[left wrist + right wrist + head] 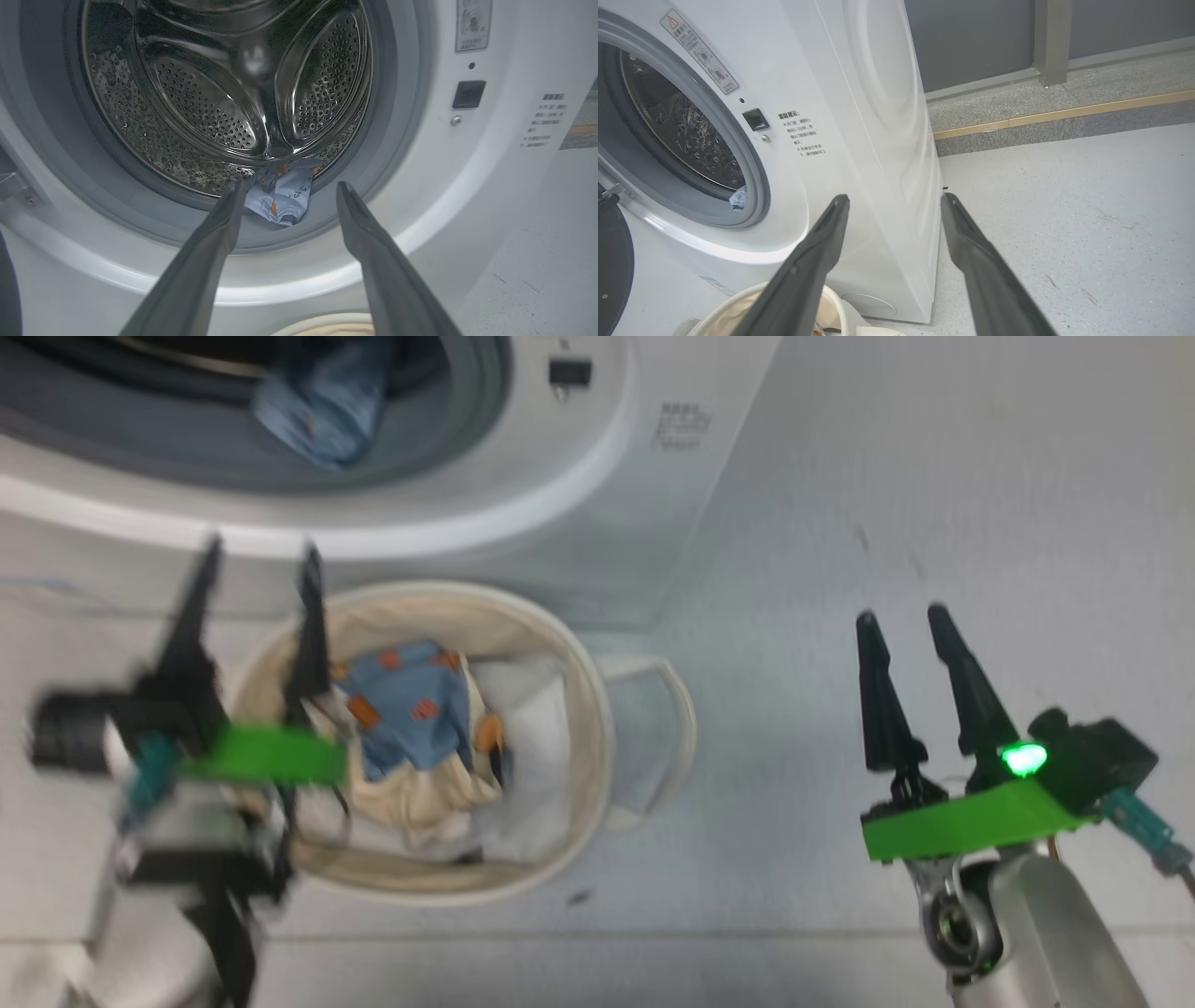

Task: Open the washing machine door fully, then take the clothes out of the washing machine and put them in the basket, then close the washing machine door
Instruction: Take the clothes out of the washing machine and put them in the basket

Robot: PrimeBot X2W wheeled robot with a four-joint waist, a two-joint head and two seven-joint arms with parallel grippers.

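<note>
Unloading step. Left gripper (261, 549), dark fingers spread wide, empty, above left rim of round cream canvas basket (588, 672) w/ light blue printed clothes (401, 705) inside. Another blue piece (285, 198) lies at white washing machine's (597, 476) grey drum lip (131, 200), far side; next: reach in, pinch it. Right gripper (901, 613) wide, empty, over floor.

Speckled pale floor (1064, 210), tan strip (1064, 113), grey wall (971, 37) with post (1048, 42)

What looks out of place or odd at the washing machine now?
One blue garment lies at the bottom of the washing machine opening, drooping onto its grey rubber rim. The other clothes already lie in the basket. Nothing looks spilled or damaged.
</note>
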